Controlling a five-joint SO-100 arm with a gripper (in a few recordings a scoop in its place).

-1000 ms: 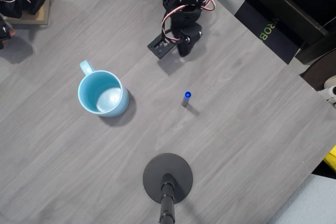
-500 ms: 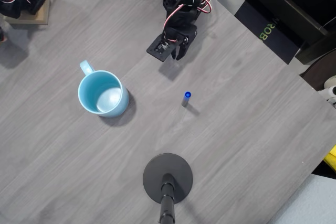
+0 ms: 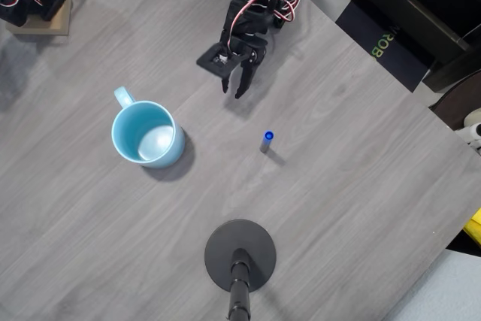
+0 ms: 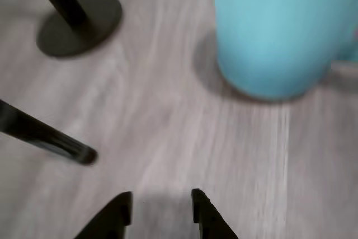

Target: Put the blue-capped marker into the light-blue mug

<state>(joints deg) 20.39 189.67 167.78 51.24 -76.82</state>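
The light-blue mug [image 3: 146, 133] stands upright on the left of the table in the overhead view, handle toward the far left. The blue-capped marker [image 3: 267, 140] stands on end right of the middle, its blue cap facing up. My gripper [image 3: 232, 92] hangs open and empty near the far edge, above the marker in the picture and apart from it. In the wrist view my gripper [image 4: 162, 200] points at bare table. The mug [image 4: 279, 26] fills the upper right there, and the marker's dark barrel [image 4: 45, 135] slants in from the left, its cap cut off.
A black round stand base [image 3: 240, 255] with a pole sits at the table's near edge, also seen as a stand base [image 4: 78, 23] in the wrist view. A wooden block [image 3: 41, 13] with dark parts occupies the far left corner. The table edge [image 3: 421, 133] runs diagonally on the right.
The gripper has swung out from its folded pose toward the left and down in the picture, and its fingers have spread. Mug and marker have not moved.
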